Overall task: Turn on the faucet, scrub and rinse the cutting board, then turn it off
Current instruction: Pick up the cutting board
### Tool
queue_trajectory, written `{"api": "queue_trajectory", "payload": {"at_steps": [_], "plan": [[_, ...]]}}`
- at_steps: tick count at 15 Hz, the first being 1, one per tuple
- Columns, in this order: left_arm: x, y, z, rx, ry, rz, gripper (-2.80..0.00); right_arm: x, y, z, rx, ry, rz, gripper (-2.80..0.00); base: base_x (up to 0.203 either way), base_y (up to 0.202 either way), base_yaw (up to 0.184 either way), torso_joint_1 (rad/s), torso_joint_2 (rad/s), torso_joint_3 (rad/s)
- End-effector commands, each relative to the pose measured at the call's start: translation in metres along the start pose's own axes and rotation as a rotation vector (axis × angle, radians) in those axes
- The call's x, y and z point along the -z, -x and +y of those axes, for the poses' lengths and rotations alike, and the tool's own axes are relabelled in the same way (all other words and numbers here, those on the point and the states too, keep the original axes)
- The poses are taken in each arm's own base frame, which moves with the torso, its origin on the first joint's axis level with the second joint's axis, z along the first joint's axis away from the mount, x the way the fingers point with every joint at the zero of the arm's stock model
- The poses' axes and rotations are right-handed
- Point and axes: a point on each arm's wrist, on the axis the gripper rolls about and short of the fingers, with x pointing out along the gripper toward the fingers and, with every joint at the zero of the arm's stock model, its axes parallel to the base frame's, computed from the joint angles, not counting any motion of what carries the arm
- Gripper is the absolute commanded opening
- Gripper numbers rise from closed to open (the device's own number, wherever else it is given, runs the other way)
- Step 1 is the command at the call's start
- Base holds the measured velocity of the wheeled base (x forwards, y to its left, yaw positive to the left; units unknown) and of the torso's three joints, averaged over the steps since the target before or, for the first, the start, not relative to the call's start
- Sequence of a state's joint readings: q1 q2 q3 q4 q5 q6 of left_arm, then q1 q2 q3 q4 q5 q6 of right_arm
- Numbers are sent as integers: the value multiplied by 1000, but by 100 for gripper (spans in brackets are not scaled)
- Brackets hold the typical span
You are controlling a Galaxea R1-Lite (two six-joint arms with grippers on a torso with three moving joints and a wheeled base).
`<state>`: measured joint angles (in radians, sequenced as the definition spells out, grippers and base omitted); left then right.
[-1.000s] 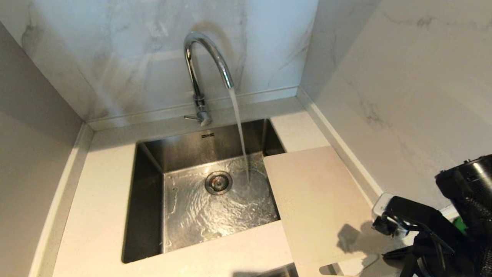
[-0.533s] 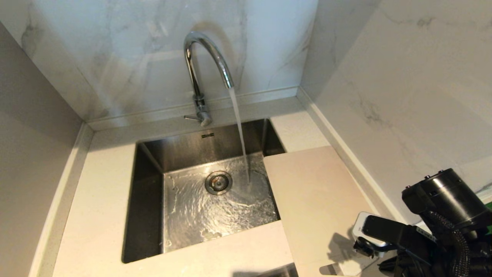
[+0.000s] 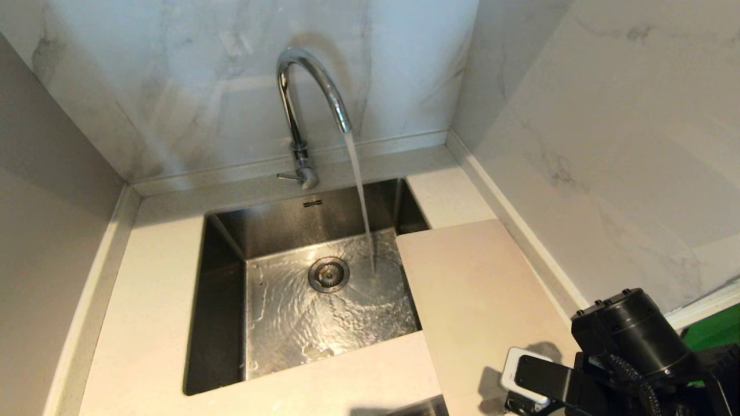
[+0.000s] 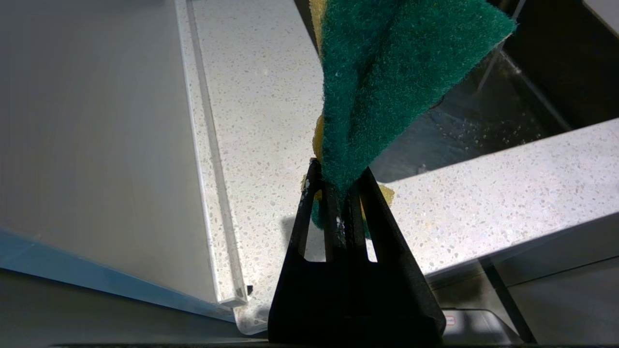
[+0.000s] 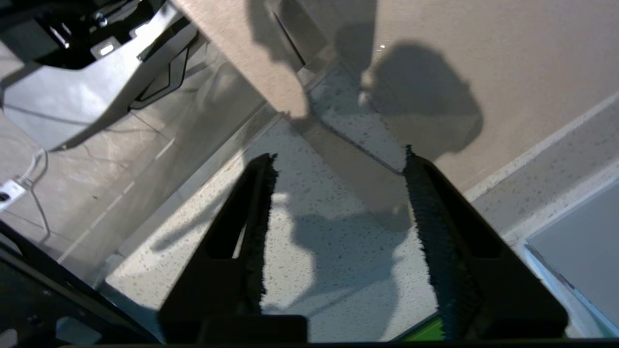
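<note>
While the left gripper pinches the sponge, the right gripper hovers agape just beyond the board's near short end, long axis running away

The cutting board overhangs the sink's right side, beside the faucet's stream.

Premises: a kitchen. A steel sink is set in a speckled stone counter beneath a chrome faucet. Marble-pattern walls enclose the corner.
</note>
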<state>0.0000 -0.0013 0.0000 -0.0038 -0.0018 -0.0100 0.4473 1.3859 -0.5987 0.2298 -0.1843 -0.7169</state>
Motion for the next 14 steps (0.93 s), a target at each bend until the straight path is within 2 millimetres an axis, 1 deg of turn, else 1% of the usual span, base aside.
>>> {"api": "queue_trajectory", "payload": {"at_steps": [1,4,7,9,12,14], "plan": [[0,0,0,0,1,2,-280,3,2,7,-8,51,-6,0,0,0,0,0,0,0],[0,0,0,0,1,2,-280,1,-1,15,-40,91,-6,0,0,0,0,0,0,0],[0,0,0,0,1,4,-280,5,-5,25,-75,148,14,0,0,0,0,0,0,0],[0,0,0,0,1,2,-280,8,-6,27,-84,207,19,0,0,0,0,0,0,0],[0,0,0,0,1,2,-280,6,-8,29,-102,246,12,0,0,0,0,0,0,0],[0,0,0,0,1,2,-280,4,-8,27,-90,356,-8,0,0,0,0,0,0,0]]}}
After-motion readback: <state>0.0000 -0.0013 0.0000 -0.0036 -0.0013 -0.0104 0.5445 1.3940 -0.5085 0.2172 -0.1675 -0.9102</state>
